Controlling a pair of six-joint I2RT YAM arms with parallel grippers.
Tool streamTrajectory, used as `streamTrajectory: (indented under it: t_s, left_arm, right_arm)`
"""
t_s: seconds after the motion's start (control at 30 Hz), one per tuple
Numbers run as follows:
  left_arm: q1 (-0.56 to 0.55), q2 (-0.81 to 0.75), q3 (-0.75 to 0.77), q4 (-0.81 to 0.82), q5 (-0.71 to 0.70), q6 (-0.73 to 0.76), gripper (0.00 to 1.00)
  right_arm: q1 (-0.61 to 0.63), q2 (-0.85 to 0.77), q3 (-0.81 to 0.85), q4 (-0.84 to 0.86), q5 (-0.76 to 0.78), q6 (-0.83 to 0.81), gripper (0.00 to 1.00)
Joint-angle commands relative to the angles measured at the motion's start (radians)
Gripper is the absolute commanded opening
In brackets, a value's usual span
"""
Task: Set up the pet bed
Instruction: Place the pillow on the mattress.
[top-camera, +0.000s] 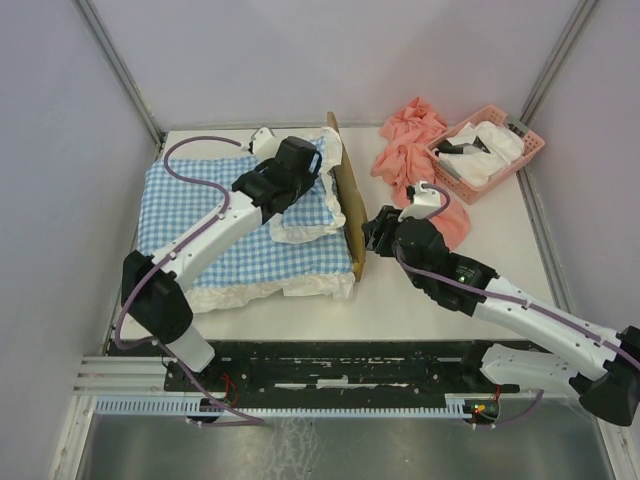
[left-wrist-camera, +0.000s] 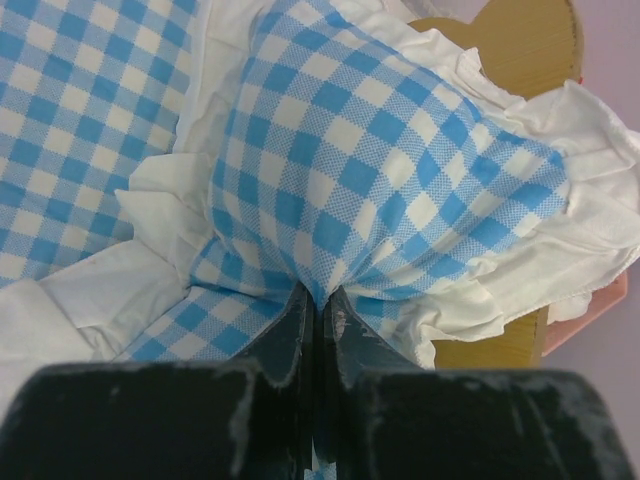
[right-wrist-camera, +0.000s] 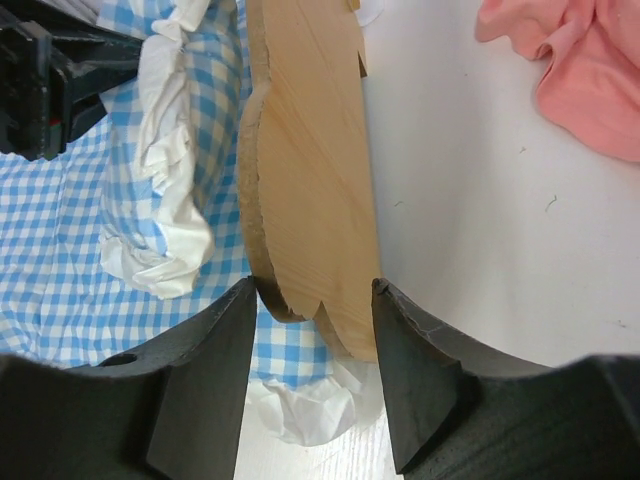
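Observation:
Only the light-wood wavy headboard (top-camera: 347, 200) of the pet bed shows, standing on edge. The rest lies under a large blue-and-white checked cushion (top-camera: 190, 215). My left gripper (left-wrist-camera: 322, 300) is shut on a fold of a small checked pillow with a white frill (left-wrist-camera: 370, 160), which lies against the headboard (left-wrist-camera: 520, 40). In the top view that gripper (top-camera: 316, 168) is over the pillow (top-camera: 310, 205). My right gripper (right-wrist-camera: 315, 290) is open, its fingers beside the right face of the headboard (right-wrist-camera: 310, 150). From above, the right gripper (top-camera: 372, 232) is just right of the board.
A pink cloth (top-camera: 415, 150) lies crumpled at the back right, reaching toward my right arm. A pink plastic basket (top-camera: 487, 152) with white and dark items stands beyond it. Bare white table (right-wrist-camera: 470, 220) lies right of the headboard. Booth walls close in both sides.

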Motion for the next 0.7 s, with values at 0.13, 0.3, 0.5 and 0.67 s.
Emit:
streamTrajectory:
  t_s: [0.13,0.3,0.5,0.67]
  left_arm:
    - [-0.035,0.13,0.157,-0.223,-0.186,-0.213,0.08]
    - [-0.035,0.175,0.208,-0.252,-0.191,-0.219,0.37]
    - [-0.037,0.152,0.249,-0.243,-0.179,-0.115,0.83]
    - [-0.037,0.066,0.198,-0.186,-0.193,0.062,0.85]
  right_arm:
    - [-0.004,-0.121,-0.04,-0.022,0.133,-0.048,0.58]
    - [-0.006,-0.13,-0.053,-0.025,0.139,-0.056,0.59]
    - [-0.004,-0.123,-0.081,-0.023,0.127,-0.118,0.64]
    - [-0.005,-0.138,-0.094,-0.077,0.178,-0.261,0.73]
